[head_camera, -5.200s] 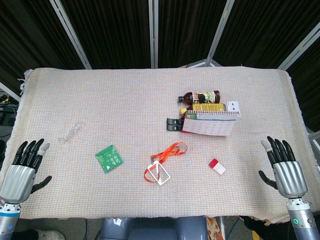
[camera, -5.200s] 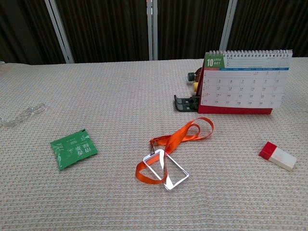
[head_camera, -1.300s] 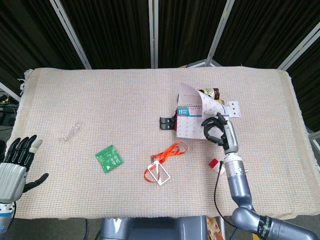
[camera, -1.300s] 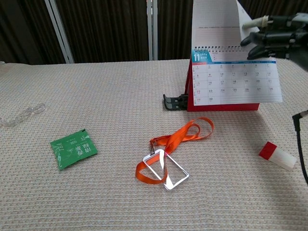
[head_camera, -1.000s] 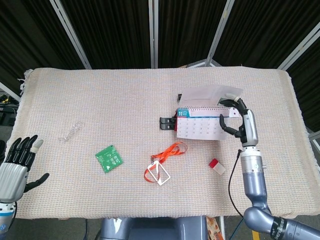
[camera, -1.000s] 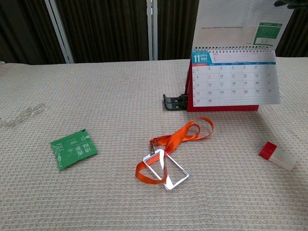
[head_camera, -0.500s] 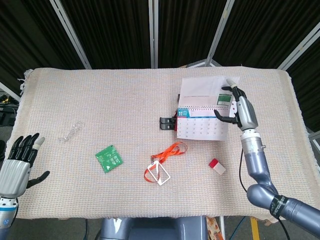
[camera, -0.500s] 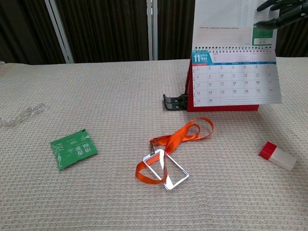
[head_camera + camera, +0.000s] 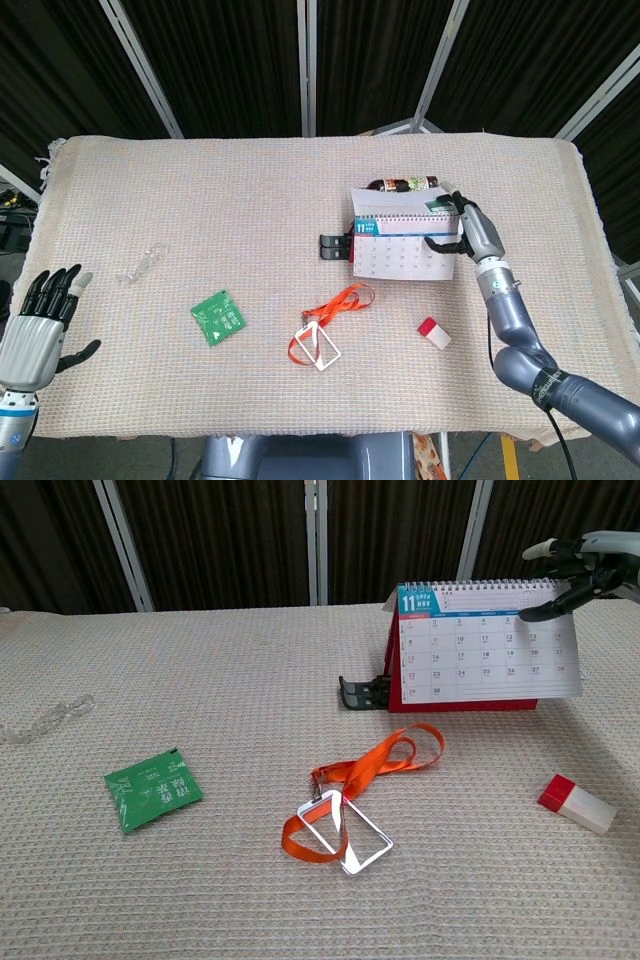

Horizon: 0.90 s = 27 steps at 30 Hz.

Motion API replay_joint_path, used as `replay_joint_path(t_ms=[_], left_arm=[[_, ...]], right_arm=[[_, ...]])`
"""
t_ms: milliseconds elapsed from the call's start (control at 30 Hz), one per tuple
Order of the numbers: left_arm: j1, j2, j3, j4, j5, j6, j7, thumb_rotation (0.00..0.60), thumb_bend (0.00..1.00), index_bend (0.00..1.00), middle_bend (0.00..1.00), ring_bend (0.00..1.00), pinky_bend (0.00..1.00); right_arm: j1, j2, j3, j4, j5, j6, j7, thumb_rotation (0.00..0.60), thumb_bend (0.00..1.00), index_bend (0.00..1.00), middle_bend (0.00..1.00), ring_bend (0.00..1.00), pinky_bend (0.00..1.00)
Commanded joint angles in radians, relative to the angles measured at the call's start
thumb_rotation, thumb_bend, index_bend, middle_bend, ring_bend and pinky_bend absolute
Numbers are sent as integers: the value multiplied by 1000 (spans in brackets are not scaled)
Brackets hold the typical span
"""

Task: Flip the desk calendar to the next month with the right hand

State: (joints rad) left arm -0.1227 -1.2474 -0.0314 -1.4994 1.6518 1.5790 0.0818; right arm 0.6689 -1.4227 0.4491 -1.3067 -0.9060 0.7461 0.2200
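Dark curtains back a table (image 9: 200,190) under woven beige cloth. Right of centre stands the desk calendar (image 9: 487,645), its front sheet headed 11. At its top right corner sits the right hand (image 9: 468,228); whether the fingers pinch the turned page is hard to tell. Low at the left edge, the left hand (image 9: 38,325) is spread and empty.

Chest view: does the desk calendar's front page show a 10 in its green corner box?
No. The desk calendar shows 11 in its top-left corner box, with the right robot hand at its top right edge.
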Motion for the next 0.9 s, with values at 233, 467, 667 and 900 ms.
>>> replay_joint_path(t_ms=[233, 467, 667, 900], left_arm=[[4, 4, 2, 0, 2, 11, -13, 600, 67, 0, 0, 0, 0], [7, 7, 4, 4, 5, 17, -22, 600, 66, 0, 0, 0, 0], [14, 3, 16, 10, 22, 29, -6, 600, 66, 0, 0, 0, 0], [19, -7, 27, 13, 43, 38, 18, 600, 67, 0, 0, 0, 0]], right_arm=[[-37, 25, 25, -84, -116, 137, 75, 600, 197, 5, 134, 74, 37], [-176, 148, -64, -249, -369, 356, 84, 600, 216, 21, 59, 5, 0], [-321, 220, -214, -264, -553, 537, 2, 600, 218, 14, 0, 0, 0], [-448, 195, -338, -164, -670, 715, -168, 600, 220, 8, 0, 0, 0]])
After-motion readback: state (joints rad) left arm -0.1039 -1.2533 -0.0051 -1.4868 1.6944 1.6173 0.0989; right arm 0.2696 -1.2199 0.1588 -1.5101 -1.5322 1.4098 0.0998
